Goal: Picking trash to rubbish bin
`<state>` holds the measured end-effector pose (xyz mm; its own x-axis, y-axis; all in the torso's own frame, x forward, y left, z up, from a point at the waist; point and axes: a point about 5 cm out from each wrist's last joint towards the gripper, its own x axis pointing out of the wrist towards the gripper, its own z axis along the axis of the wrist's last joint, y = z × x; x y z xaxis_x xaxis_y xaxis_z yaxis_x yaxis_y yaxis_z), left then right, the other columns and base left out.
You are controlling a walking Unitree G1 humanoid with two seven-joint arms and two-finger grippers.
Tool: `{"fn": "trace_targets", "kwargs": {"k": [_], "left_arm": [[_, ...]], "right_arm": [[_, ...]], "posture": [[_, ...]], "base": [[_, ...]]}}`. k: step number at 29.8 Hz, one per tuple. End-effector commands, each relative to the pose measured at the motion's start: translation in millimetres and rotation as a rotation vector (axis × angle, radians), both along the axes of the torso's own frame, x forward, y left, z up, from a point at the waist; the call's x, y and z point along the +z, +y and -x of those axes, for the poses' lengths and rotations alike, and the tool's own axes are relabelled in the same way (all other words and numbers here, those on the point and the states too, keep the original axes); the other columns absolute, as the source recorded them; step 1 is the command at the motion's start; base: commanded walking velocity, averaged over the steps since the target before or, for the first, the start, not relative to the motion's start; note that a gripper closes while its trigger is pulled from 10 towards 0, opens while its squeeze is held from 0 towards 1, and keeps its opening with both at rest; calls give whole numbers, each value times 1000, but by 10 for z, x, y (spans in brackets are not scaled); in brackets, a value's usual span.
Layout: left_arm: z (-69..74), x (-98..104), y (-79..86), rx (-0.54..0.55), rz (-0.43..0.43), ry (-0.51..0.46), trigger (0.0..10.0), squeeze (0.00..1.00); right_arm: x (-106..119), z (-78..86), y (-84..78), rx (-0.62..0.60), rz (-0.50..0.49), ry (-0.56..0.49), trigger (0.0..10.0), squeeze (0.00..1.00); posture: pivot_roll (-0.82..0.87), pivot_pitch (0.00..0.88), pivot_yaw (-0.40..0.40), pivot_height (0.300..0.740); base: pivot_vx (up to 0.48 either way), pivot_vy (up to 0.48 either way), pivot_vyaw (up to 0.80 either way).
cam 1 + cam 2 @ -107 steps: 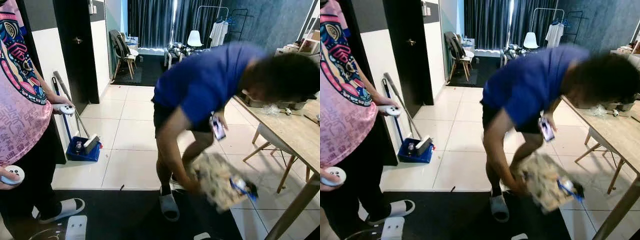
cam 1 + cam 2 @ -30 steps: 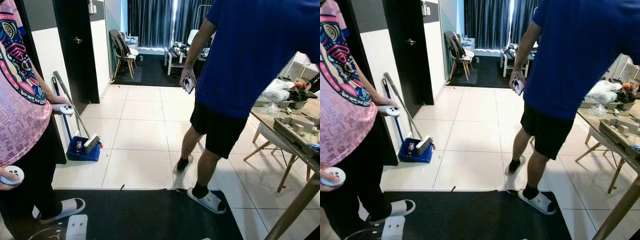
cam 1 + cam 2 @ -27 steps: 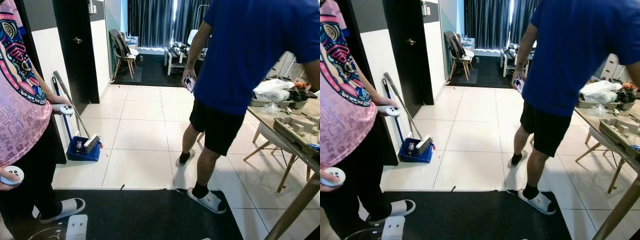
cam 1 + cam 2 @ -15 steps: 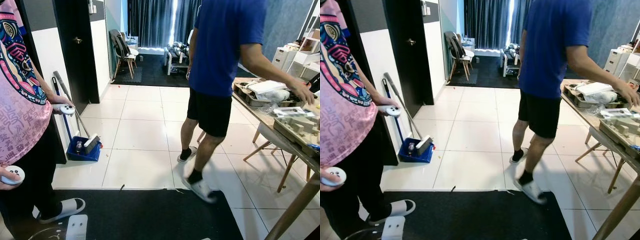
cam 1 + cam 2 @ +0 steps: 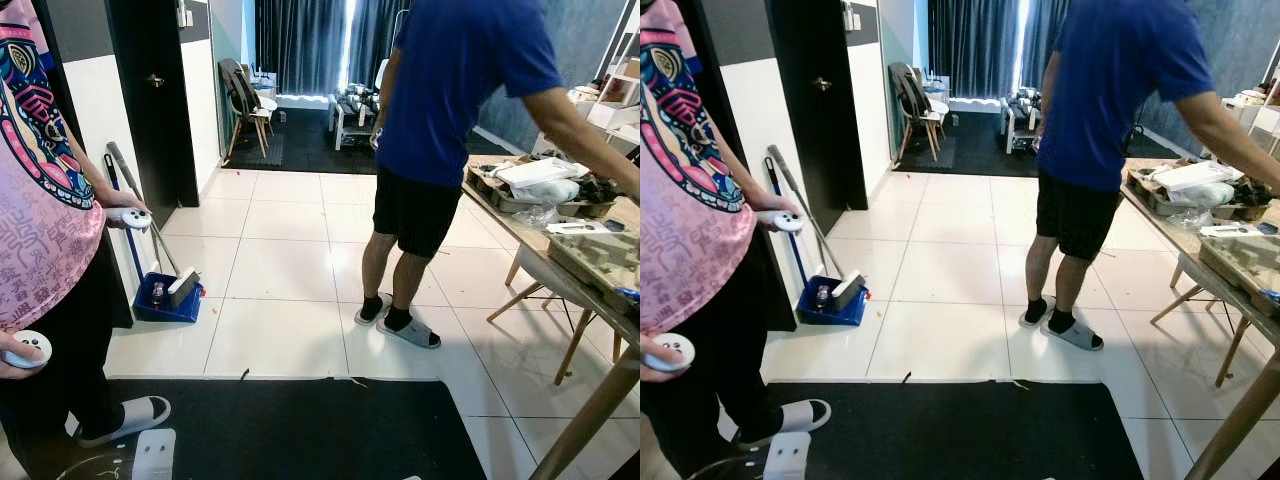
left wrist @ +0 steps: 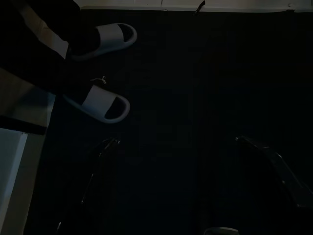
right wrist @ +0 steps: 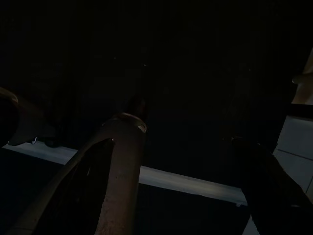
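Small scraps of trash lie on the white tiles: a dark bit (image 5: 244, 374) and a pale shred (image 5: 355, 381) along the edge of the black mat (image 5: 300, 430). A blue dustpan (image 5: 165, 300) with a brush and a small bottle in it stands by the left wall. My left gripper (image 6: 175, 140) hangs open over the black mat, near a person's white slippers (image 6: 105, 105). In the very dark right wrist view, my right gripper (image 7: 183, 129) has its fingers apart with nothing between them.
A person in a pink shirt (image 5: 40, 200) stands close on my left holding controllers. A person in a blue shirt (image 5: 450, 90) stands on the tiles, reaching over a cluttered wooden table (image 5: 590, 270) at the right. Chairs and a dark room lie beyond.
The person in blue lifted a cardboard tray from the floor onto the table, stepped away from the mat, and now stands by the table. My left arm has stayed about still, but my right arm has drawn back slightly.
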<state>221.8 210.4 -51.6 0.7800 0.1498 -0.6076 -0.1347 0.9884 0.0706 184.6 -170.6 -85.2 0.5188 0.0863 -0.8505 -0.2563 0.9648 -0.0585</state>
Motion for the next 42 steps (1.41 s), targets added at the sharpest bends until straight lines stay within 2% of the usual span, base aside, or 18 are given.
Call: {"fn": "trace_targets", "kwargs": {"k": [1, 42], "left_arm": [[13, -7, 25, -16, -18, 13, 10000, 0], [6, -7, 17, -25, -21, 19, 10000, 0]], "right_arm": [[-5, 16, -26, 2, 7, 3, 10000, 0], [9, -15, -20, 2, 5, -2, 10000, 0]], "posture": [[59, 0, -22, 740], [58, 0, -18, 740]], "base": [[0, 0, 0], [0, 0, 0]]}}
